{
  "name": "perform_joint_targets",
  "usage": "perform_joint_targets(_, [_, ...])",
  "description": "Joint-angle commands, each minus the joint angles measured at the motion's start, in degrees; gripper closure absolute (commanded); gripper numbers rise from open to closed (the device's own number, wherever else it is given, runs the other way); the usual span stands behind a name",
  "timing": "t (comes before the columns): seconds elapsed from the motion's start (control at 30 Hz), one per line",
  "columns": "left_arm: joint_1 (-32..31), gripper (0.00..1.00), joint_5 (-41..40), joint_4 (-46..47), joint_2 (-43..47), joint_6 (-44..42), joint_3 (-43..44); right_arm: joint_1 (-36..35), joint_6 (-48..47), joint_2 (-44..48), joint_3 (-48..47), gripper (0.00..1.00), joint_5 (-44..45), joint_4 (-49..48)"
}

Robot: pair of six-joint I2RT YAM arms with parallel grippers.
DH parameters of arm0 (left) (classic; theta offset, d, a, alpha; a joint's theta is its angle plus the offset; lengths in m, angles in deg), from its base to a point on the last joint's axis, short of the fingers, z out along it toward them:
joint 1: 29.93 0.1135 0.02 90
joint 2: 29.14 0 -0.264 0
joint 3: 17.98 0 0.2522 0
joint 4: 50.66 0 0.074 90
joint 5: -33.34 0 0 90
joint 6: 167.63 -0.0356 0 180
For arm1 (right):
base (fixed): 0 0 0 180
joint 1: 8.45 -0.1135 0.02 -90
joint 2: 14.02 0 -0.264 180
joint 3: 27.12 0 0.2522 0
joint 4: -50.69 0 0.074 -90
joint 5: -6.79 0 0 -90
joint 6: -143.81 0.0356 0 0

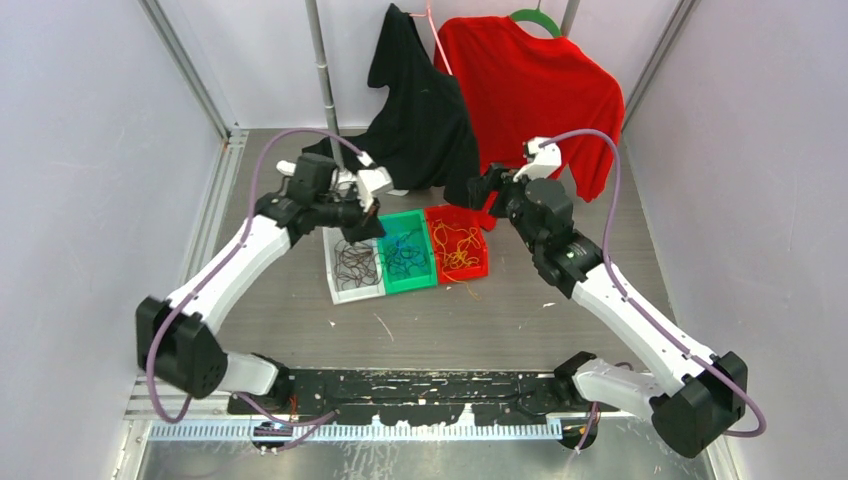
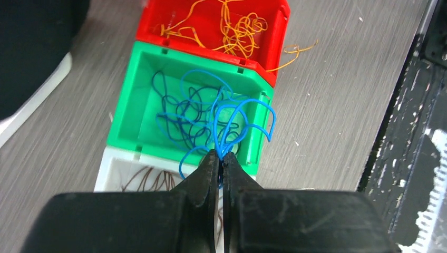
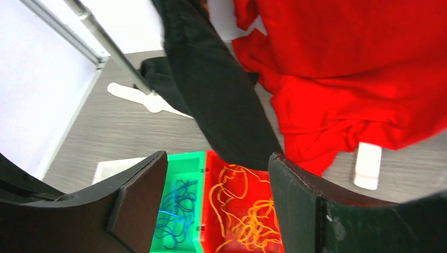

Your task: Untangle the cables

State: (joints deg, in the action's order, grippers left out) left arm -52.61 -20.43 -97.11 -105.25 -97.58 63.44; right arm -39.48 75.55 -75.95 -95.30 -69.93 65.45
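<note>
Three bins stand side by side mid-table. The white bin [image 1: 357, 296] holds dark brown cables [image 2: 153, 179], the green bin [image 2: 124, 100] blue cables [image 2: 184, 113], and the red bin [image 2: 211, 55] yellow-orange cables [image 2: 237, 29]. My left gripper [image 2: 222, 158] is shut on a bunch of blue cable loops, just above the green bin's near corner and next to the white bin. My right gripper [image 3: 219, 158] is open and empty, hovering over the back of the red bin [image 3: 213, 211]. In the top view it [image 1: 480, 190] sits behind that bin.
A black garment [image 1: 420, 110] and a red shirt [image 1: 530, 90] hang at the back, reaching down close behind the bins. A metal pole [image 1: 322, 70] stands at the back. One orange strand [image 2: 295, 52] trails from the red bin onto the table. A small white object [image 3: 367, 166] lies by the red shirt.
</note>
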Motion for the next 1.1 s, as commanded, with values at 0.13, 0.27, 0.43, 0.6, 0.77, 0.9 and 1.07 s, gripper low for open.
perform_joint_targets(0.13, [-8.43, 1.0, -3.81, -1.87, -14.68, -15.68, 9.91, 2.4, -0.96, 2.77, 5.71, 0.25, 6.81, -2.04])
perform_joint_targets(0.27, [-9.18, 1.0, -7.96, -4.81, -20.43, -21.48, 13.24, 2.63, -0.54, 3.66, 6.94, 0.25, 7.26, -2.21])
perform_joint_targets(0.43, [-9.2, 0.99, -14.01, -7.61, -23.21, -27.78, 12.84, 2.79, -0.39, 5.01, 7.08, 0.25, 7.52, -1.48])
perform_joint_targets(0.6, [-9.14, 0.5, -18.09, -10.66, -23.05, -29.44, 13.18, 2.81, 0.2, 5.27, 5.64, 0.25, 6.96, 0.05])
perform_joint_targets(0.77, [-9.05, 0.14, -15.75, -16.63, -22.2, -27.23, 19.18, 2.75, 0.6, 5.75, 3.78, 0.25, 7.35, 3.0])
perform_joint_targets(0.9, [-8.69, 0.0, -12.22, -24.24, -21.65, -24.02, 27.35, 2.76, -0.18, 6.52, 2.49, 0.25, 8.43, 5.66])
perform_joint_targets(1.07, [-8.15, 0.0, -9.72, -33.25, -20.91, -24.73, 33.48, 2.81, -0.67, 6.89, 0.83, 0.23, 9.51, 9.14])
